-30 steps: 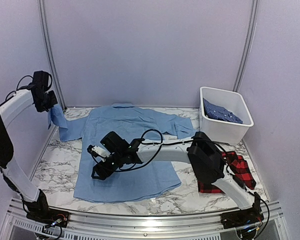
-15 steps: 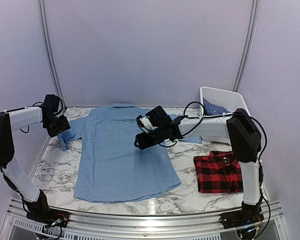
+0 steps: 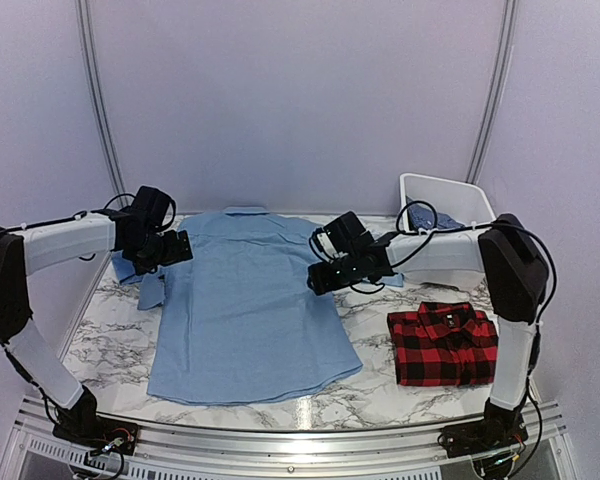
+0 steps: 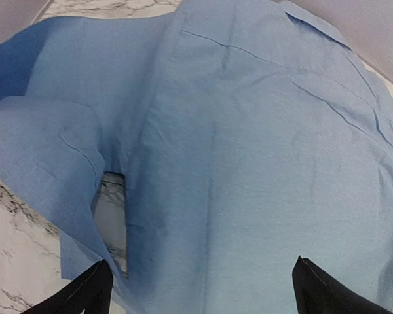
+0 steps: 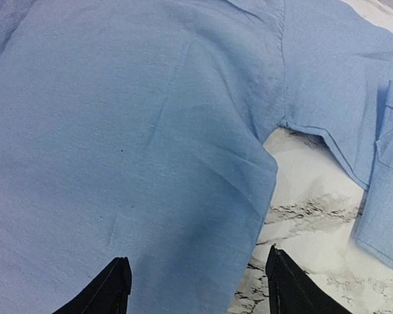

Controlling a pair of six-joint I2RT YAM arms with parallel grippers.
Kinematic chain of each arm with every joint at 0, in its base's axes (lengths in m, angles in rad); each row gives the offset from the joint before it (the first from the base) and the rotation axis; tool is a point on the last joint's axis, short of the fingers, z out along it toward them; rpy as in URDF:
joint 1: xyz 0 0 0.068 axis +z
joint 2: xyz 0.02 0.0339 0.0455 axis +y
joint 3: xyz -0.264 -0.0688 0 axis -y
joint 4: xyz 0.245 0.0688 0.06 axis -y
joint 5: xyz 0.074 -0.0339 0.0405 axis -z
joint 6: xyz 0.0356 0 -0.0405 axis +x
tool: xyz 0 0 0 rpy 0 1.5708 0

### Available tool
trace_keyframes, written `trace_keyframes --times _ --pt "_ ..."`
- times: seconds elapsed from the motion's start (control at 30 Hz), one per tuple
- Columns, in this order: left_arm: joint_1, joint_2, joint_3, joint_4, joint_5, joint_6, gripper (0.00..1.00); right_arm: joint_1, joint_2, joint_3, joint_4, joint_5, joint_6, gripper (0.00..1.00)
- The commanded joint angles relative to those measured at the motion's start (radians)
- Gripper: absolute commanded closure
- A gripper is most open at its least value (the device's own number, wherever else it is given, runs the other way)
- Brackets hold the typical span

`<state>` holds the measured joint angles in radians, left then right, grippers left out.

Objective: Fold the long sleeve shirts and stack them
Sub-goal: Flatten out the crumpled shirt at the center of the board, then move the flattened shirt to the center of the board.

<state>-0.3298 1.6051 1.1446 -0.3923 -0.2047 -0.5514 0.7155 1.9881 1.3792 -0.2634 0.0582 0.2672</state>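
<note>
A light blue long sleeve shirt (image 3: 245,300) lies spread flat mid-table, collar at the far edge. Its left sleeve (image 3: 138,277) lies crumpled beside the body. My left gripper (image 3: 176,250) hovers open over the left armpit. In the left wrist view the shirt (image 4: 249,150) fills the frame, and the left gripper (image 4: 200,294) holds nothing. My right gripper (image 3: 319,278) is open over the shirt's right side edge (image 5: 262,196), with the right gripper (image 5: 200,284) straddling cloth and marble. A folded red-and-black plaid shirt (image 3: 445,343) lies at front right. A darker blue patterned shirt (image 3: 432,216) sits in the bin.
The white plastic bin (image 3: 458,247) stands at the back right, just behind the right arm. The marble tabletop (image 3: 110,340) shows on both sides of the shirt. Purple walls and metal posts close in the back and sides.
The left gripper opened, let the left sleeve drop to the table and moved right over the shirt's shoulder. The right arm swept from the shirt's lower left to its right edge, uncovering the plaid shirt.
</note>
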Motion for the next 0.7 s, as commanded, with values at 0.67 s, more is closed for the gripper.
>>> trace_keyframes --times 0.67 --pt "-0.222 -0.027 -0.488 0.263 0.066 -0.398 0.01 0.134 -0.143 -0.275 0.046 0.068 -0.003 0.52"
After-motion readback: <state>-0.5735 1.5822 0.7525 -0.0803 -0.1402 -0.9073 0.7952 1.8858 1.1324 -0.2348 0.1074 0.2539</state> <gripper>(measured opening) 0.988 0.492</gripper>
